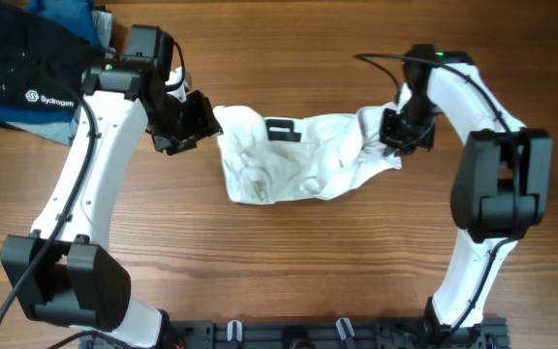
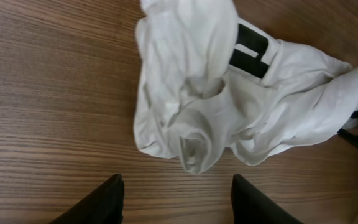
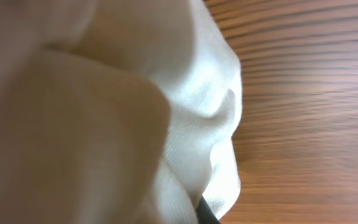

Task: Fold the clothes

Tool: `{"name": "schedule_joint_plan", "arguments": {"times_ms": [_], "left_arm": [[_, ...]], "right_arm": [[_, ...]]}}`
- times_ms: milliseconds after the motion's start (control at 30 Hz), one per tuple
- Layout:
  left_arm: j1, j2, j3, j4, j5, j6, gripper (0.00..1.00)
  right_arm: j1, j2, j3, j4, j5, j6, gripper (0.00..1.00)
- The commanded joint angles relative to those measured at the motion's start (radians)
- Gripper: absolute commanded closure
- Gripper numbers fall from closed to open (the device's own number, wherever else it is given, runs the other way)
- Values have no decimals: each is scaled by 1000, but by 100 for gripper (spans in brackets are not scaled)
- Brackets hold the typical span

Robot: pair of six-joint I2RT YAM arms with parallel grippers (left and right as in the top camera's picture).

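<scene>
Where the wooden table (image 1: 289,271) fills the overhead view, two white arms reach in from the bottom edge of the picture: the left arm (image 1: 85,184) up the left side, the right arm (image 1: 482,174) up the right. Between them, in the upper middle of the table, lies the white garment (image 1: 298,165), a crumpled, wrinkly band of thin cloth stretched sideways from one gripper to the other, its right end bunched together. A dark blue stack (image 1: 27,78) of folded cloth with a white logo sits in the top left corner, well apart from the garment and beyond the left arm. The left gripper (image 1: 200,124) is just beside the garment's left edge; in the left wrist view its two dark fingers (image 2: 104,202) stand apart over bare wood with nothing between them, the cloth heaped just ahead. The right gripper (image 1: 395,136) is clamped on the garment's right end, and cloth fills more than half of its wrist view. A small black-and-white patch (image 1: 281,128) shows on the garment's upper edge, nearer the left gripper
</scene>
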Motion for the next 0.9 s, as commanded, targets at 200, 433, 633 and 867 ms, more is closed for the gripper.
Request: {"name": "schedule_joint_plan", "arguments": {"times_ms": [200,433,633,867], "left_arm": [[-1,-20,6,15,-3,2,39],[-1,34,1,44,-6,2,31],[-1,104,-70,159,71,6,26],[-2,148,-187,357,231,8,30]], "right_arm": [[-32,-20,0,-32,26,-58,2],[-26,-110,49,-23,25,-76,0],[-26,-188,58,-25,17,-111,0],[-26,-211,61,-40,-3,-133,0]]}}
